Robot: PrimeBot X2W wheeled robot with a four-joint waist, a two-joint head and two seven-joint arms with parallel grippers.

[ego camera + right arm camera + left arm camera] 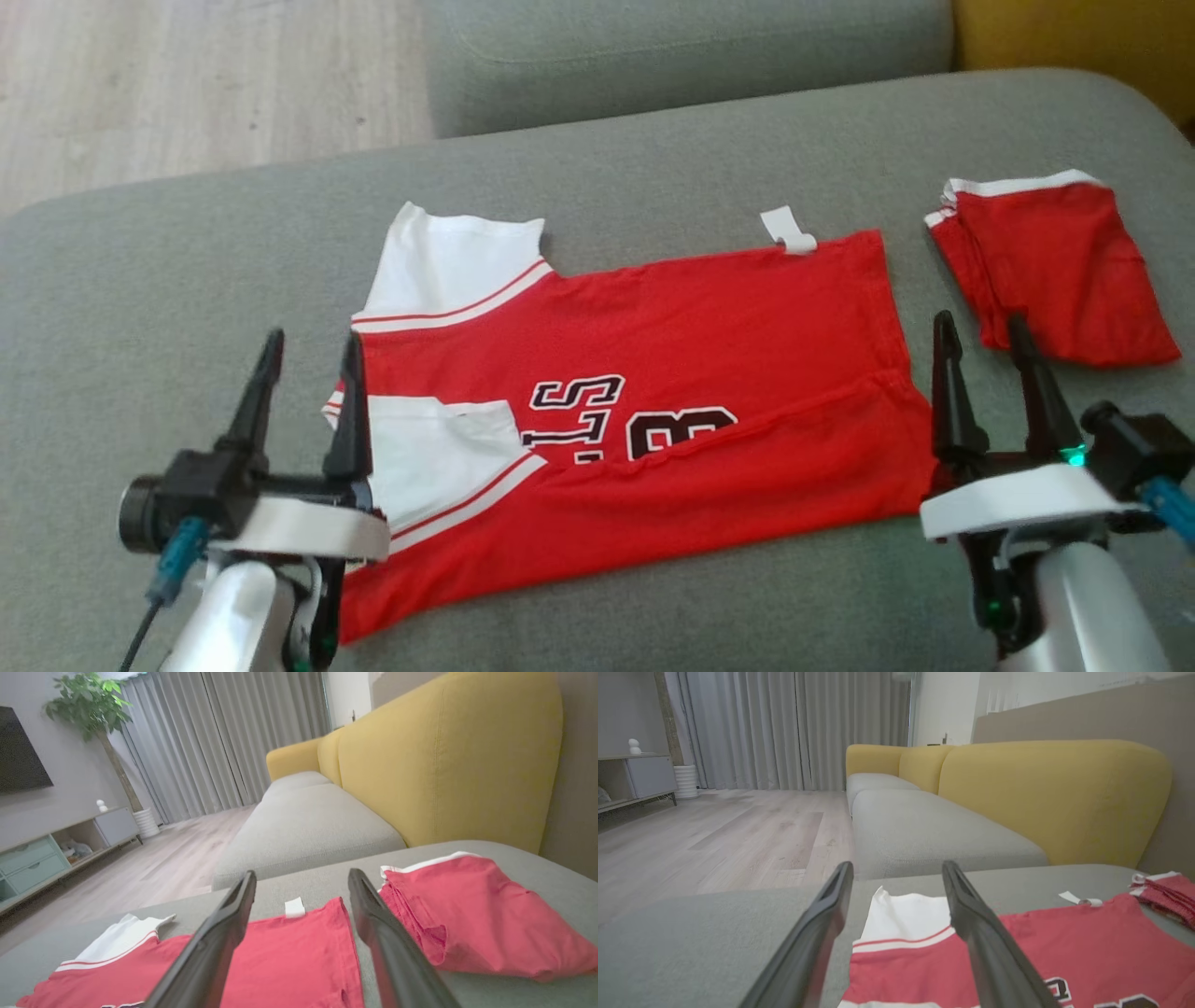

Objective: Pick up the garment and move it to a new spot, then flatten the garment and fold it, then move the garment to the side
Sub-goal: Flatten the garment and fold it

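The garment (653, 373) is a red jersey with white sleeves and black lettering, spread across the grey sofa cushion (140, 280) with its near long edge folded over onto itself. My left gripper (313, 341) stands open at the jersey's sleeve end, and nothing is between its fingers. My right gripper (980, 322) is open at the hem end, also holding nothing. In the left wrist view the open fingers (897, 865) frame the far white sleeve of the garment (1064, 942). In the right wrist view the open fingers (302, 873) point over the garment's (289, 956) hem.
A second red garment (1055, 271), folded, lies at the cushion's right, close beside my right gripper; it also appears in the wrist views (467, 910). A yellow backrest (444, 756) rises behind it. Another grey seat (691, 56) and wooden floor (187, 84) lie beyond.
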